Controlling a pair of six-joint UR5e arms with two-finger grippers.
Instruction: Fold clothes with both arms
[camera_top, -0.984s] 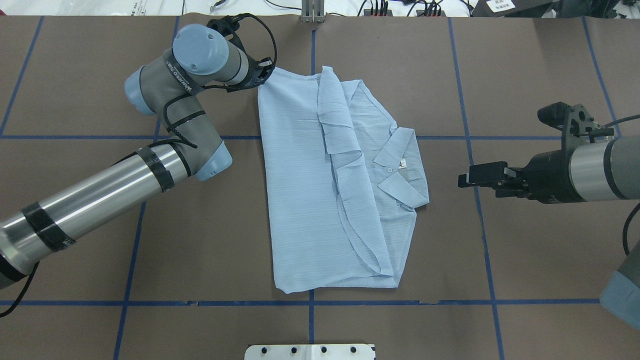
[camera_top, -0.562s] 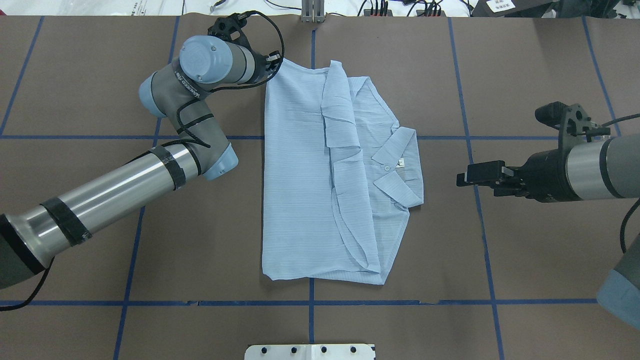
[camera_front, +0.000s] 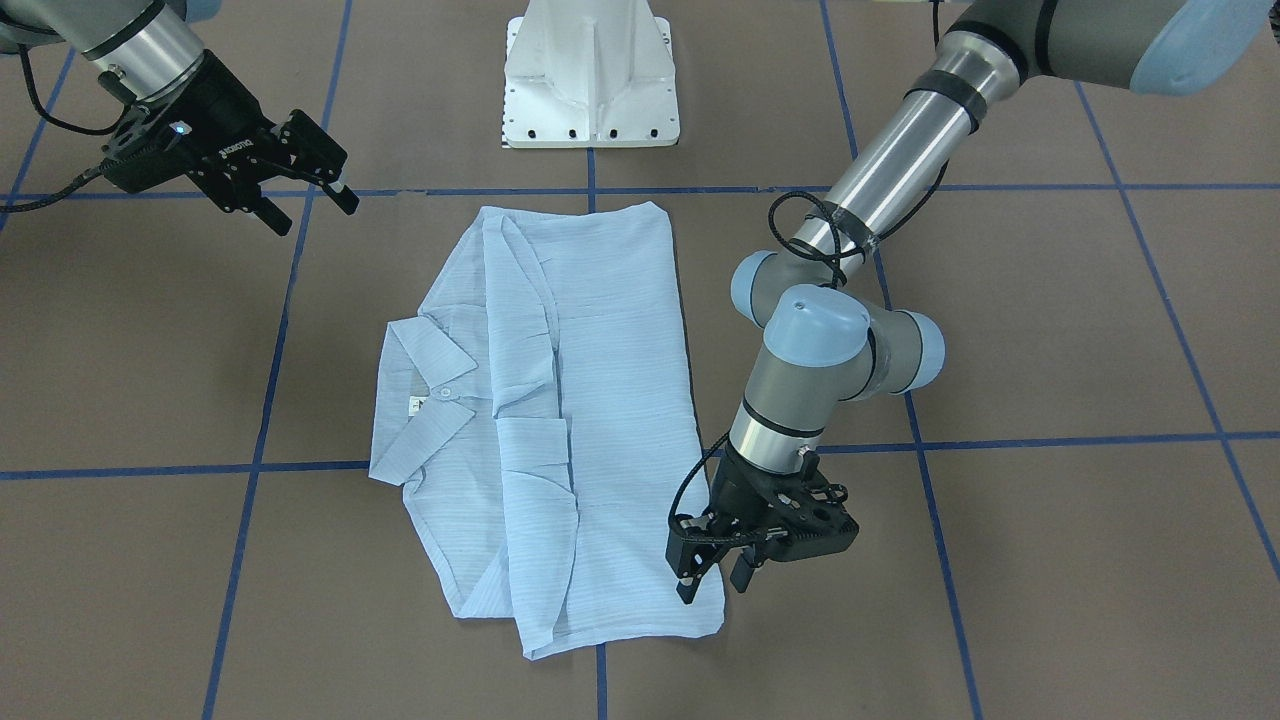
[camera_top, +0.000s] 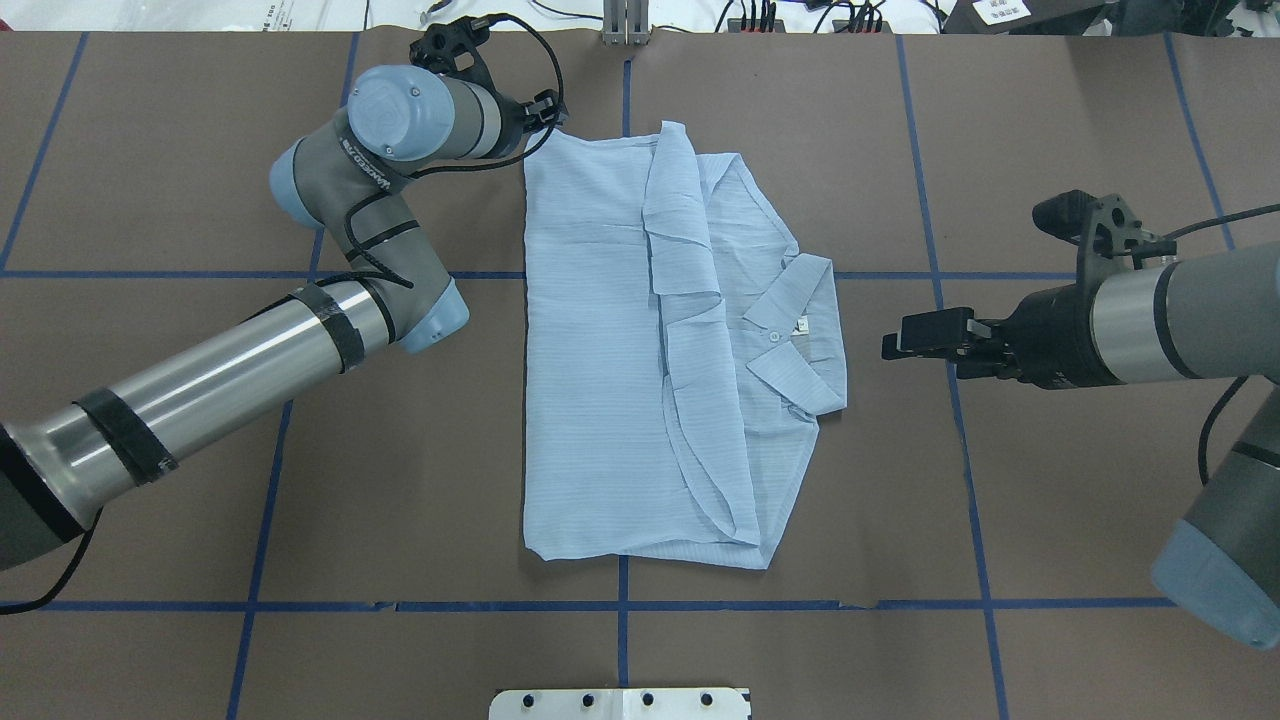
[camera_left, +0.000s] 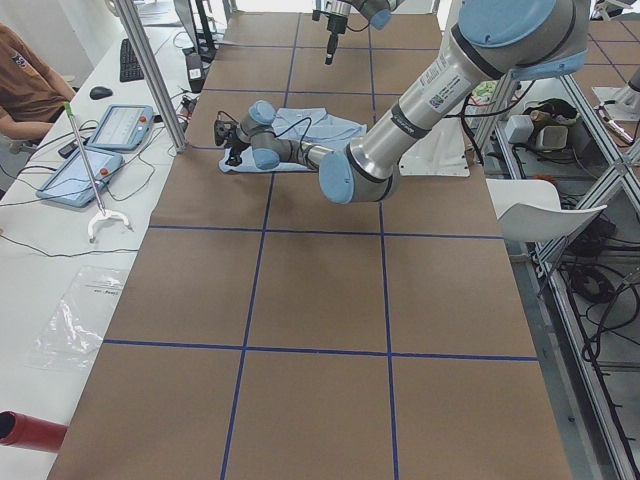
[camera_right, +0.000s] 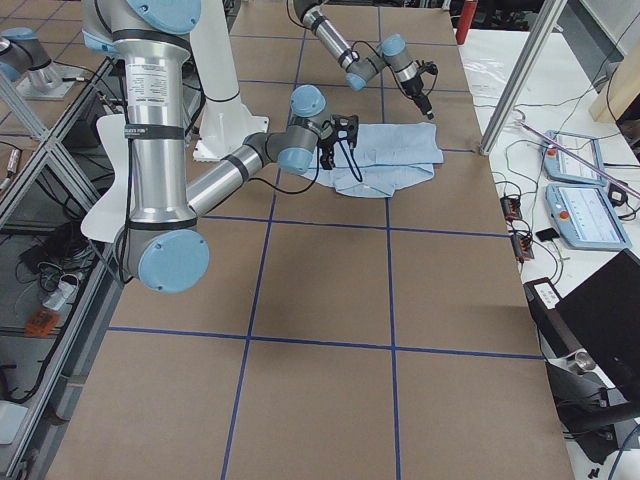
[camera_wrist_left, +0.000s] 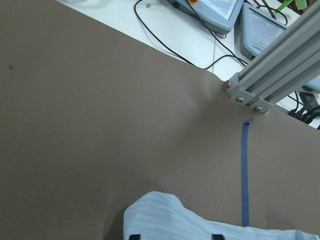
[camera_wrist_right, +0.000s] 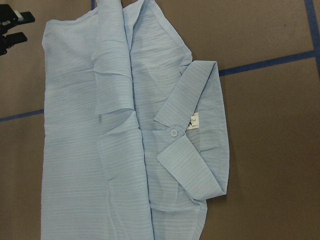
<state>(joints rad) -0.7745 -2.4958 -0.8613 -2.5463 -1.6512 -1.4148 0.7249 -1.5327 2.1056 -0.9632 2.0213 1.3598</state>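
The clothes are one pale blue striped shirt (camera_top: 600, 350), lying folded flat on the brown table, with the collar (camera_top: 795, 335) on the robot's right side. My left gripper (camera_top: 548, 108) hovers at the shirt's far left corner. In the front-facing view this left gripper (camera_front: 712, 582) has its fingers apart and nothing between them. The left wrist view shows the corner of the shirt (camera_wrist_left: 200, 225) just below the two spread fingertips. My right gripper (camera_front: 315, 205) is open and stands off the collar side of the shirt (camera_front: 610, 400), clear of the cloth. The right wrist view shows the collar (camera_wrist_right: 190, 145) with a button and a label.
Blue tape lines (camera_top: 940, 300) grid the brown table. The white pedestal base (camera_front: 590, 70) stands at the robot's edge. An aluminium post (camera_wrist_left: 280, 70) rises just past the far edge. Tablets (camera_left: 100, 150) and a seated person (camera_left: 25, 80) are at the side bench.
The left gripper dragged the shirt's far left corner toward the far edge, shifting the whole shirt, then let go. The right gripper moved closer to the collar.
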